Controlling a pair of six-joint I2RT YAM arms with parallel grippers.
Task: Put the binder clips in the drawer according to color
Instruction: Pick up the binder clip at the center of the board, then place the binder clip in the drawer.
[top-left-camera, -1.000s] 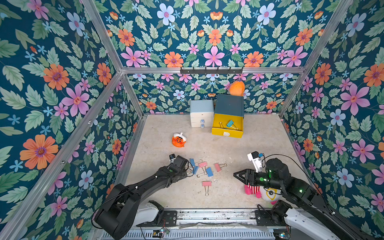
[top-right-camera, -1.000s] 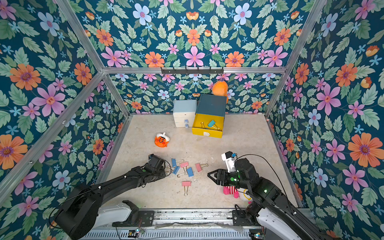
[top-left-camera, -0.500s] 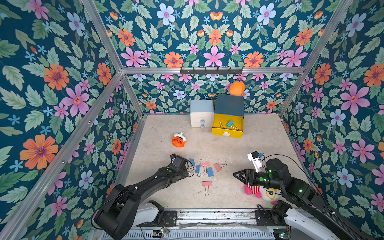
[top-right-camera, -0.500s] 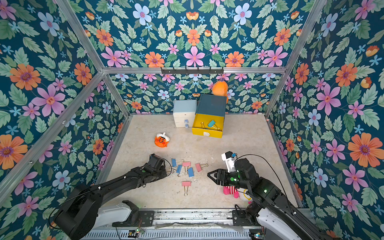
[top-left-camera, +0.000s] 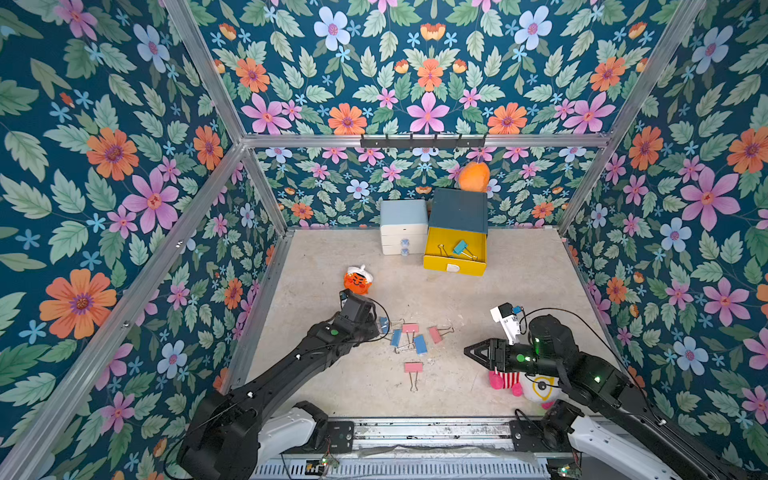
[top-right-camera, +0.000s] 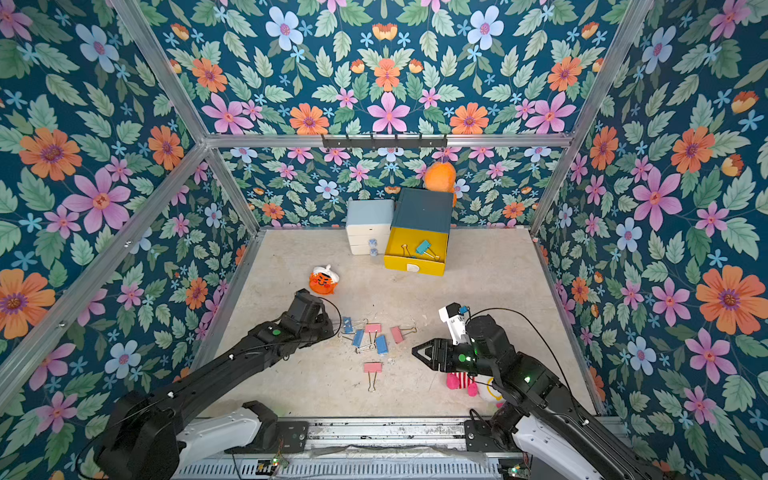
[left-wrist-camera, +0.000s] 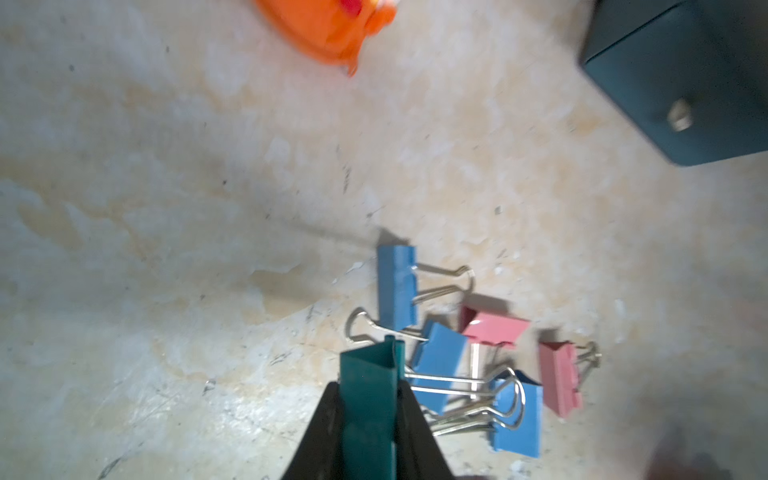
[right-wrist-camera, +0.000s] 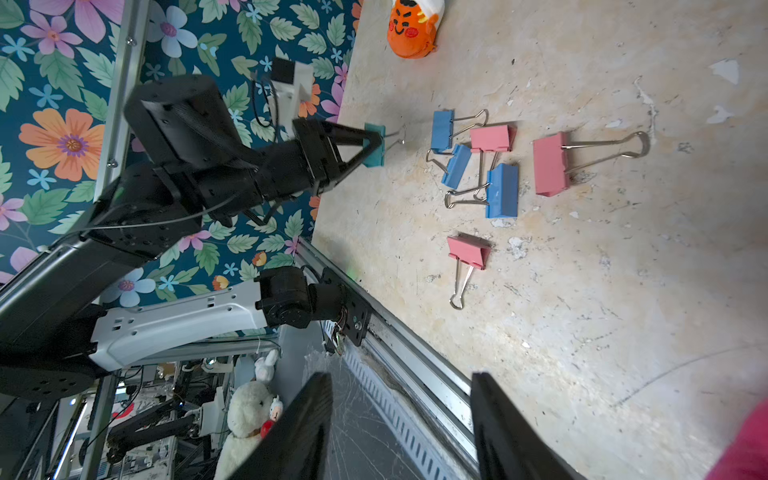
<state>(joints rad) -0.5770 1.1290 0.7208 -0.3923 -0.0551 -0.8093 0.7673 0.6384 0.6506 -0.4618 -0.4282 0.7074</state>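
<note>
My left gripper (top-left-camera: 376, 328) is shut on a teal binder clip (left-wrist-camera: 368, 395), held low over the floor at the left edge of the pile. The same teal clip (right-wrist-camera: 374, 145) shows between the left fingers in the right wrist view. Several blue and pink binder clips lie loose beside it, among them a blue one (top-left-camera: 420, 344) and a pink one (top-left-camera: 413, 367). The drawer (top-left-camera: 458, 210) stands at the back, its yellow drawer (top-left-camera: 454, 266) pulled open with a blue-green clip (top-left-camera: 459, 247) inside. My right gripper (top-left-camera: 469, 352) hovers open and empty to the right of the pile.
A white and pale-blue drawer unit (top-left-camera: 403, 226) stands left of the dark cabinet. An orange toy (top-left-camera: 356, 280) sits behind the left gripper, an orange plush (top-left-camera: 473, 176) behind the cabinet, and a pink and white plush (top-left-camera: 505, 380) under the right arm.
The left gripper has closed on the teal clip and stayed by the pile. The right arm has not moved.
</note>
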